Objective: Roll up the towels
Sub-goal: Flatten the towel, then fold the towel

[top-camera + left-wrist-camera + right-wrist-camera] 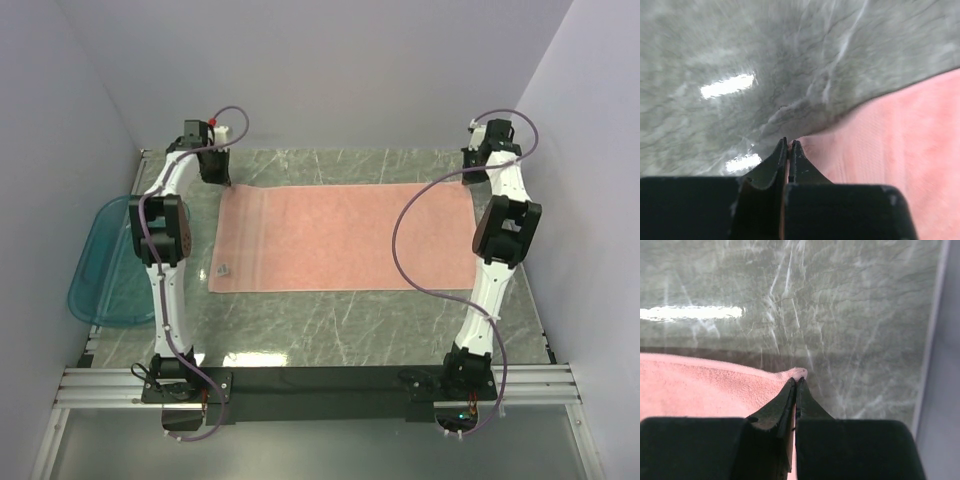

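Pinching the two far corners of one salmon-pink towel [350, 237], the left gripper [790, 143] and right gripper [797, 381] each press their fingers together on the cloth. The towel lies flat at the centre of the marbled table [330, 330]. One teal tray [105, 265] sits to the left.

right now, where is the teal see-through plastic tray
Top view: the teal plastic tray lies at the left edge of the table, outside the left arm, left of the salmon-pink terry towel.
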`<control>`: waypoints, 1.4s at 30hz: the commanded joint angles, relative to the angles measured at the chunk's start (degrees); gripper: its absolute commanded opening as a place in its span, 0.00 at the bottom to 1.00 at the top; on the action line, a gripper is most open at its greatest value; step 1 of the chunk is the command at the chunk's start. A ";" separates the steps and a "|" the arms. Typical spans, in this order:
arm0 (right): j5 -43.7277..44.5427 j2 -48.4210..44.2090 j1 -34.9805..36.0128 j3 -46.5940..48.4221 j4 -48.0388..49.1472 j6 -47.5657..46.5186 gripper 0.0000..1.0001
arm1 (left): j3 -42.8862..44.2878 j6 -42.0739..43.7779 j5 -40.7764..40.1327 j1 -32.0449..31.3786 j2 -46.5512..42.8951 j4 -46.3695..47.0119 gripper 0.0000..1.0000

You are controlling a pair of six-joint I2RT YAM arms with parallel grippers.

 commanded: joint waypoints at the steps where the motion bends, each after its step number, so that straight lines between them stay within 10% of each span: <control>1: -1.75 -7.38 -1.49 -0.36 -0.53 -0.68 0.00 | -0.51 -0.10 5.16 1.92 -8.42 3.94 0.00; 42: -5.88 -29.02 -9.23 -39.38 -7.30 -17.12 0.00 | -39.53 18.89 9.12 7.81 -34.01 -7.22 0.00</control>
